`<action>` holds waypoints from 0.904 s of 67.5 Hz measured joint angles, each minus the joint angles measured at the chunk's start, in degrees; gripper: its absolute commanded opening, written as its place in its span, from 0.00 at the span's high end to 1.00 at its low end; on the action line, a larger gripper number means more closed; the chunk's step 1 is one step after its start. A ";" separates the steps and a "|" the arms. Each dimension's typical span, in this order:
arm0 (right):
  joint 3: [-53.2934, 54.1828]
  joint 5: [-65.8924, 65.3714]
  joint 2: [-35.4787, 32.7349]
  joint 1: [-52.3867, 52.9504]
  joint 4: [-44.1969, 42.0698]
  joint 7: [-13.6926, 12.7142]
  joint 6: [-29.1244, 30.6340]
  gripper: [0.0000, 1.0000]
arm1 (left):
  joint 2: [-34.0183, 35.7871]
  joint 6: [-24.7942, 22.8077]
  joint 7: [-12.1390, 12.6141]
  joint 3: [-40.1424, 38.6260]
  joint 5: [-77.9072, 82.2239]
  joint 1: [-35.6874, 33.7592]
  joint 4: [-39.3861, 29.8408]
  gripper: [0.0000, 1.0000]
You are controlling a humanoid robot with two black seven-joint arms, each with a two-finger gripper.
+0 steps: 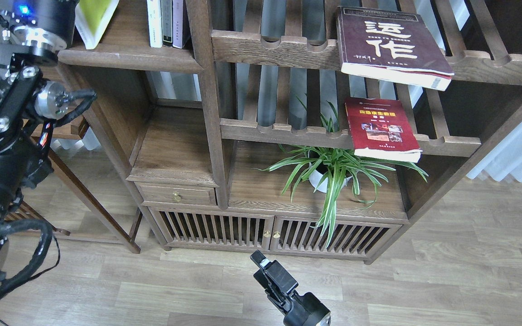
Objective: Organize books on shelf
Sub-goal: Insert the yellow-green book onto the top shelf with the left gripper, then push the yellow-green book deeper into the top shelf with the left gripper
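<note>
The yellow-green book [92, 18] leans tilted on the shelf [129, 56] at top left, beside the left arm, whose jaws are out of view; the right gripper [265, 271] hangs low, jaws' state unclear
</note>
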 measured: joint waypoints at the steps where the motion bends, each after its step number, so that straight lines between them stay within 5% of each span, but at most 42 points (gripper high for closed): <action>1: -0.01 0.00 0.00 -0.04 0.02 0.00 0.00 0.02 | -0.01 0.00 0.00 0.07 -0.11 -0.04 0.08 0.89; 19: 0.04 -0.05 0.00 -1.09 1.27 0.00 0.00 0.02 | -0.53 2.48 -2.35 4.20 -2.89 -0.15 2.43 0.89; 61: -0.13 -0.44 0.00 -1.36 1.31 -0.01 0.00 0.02 | -4.42 3.09 -2.57 9.30 -8.98 -8.40 15.13 0.87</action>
